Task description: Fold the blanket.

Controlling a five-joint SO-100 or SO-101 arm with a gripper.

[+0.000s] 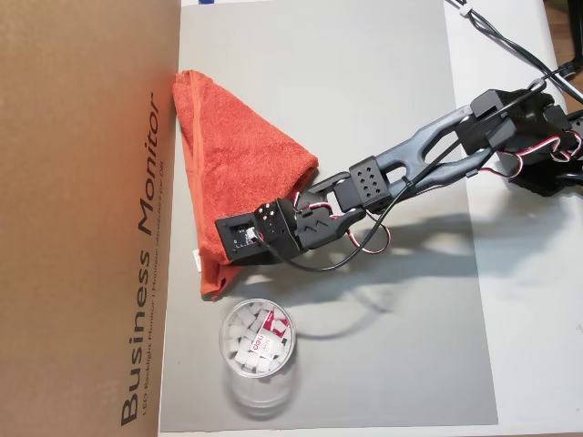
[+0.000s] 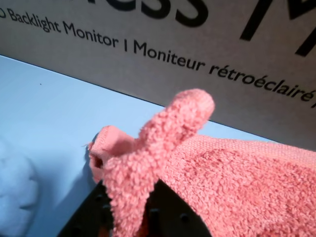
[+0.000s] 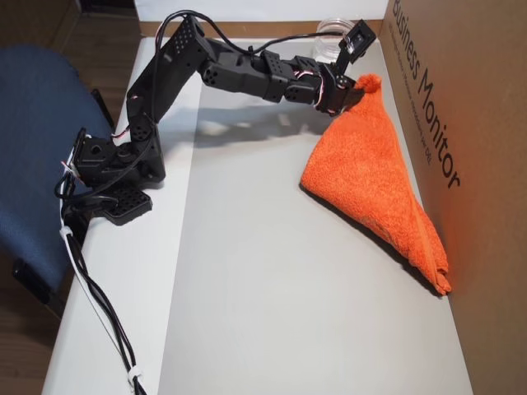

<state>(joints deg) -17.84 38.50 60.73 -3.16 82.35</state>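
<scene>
The blanket [image 1: 239, 157] is an orange-red terry towel lying in a long triangular heap on the grey mat [image 1: 364, 109], along the cardboard box. In the other overhead view the blanket [image 3: 370, 185] rises to a raised corner. My gripper [image 3: 360, 89] is shut on that corner, lifting it a little above the mat. Seen from above, the gripper [image 1: 228, 262] hangs over the towel end nearest the jar. In the wrist view a pinched nub of blanket [image 2: 183, 114] sticks up over a dark finger [image 2: 168, 213]. A small white tag [image 1: 197, 261] shows at the towel's edge.
A clear plastic jar [image 1: 258, 350] with white pieces inside stands just beside the held corner, also seen as the jar [image 3: 333, 27]. A large cardboard monitor box [image 1: 82, 218] walls off one side. The arm's base [image 3: 115, 169] sits at the table edge by a blue chair [image 3: 33, 123].
</scene>
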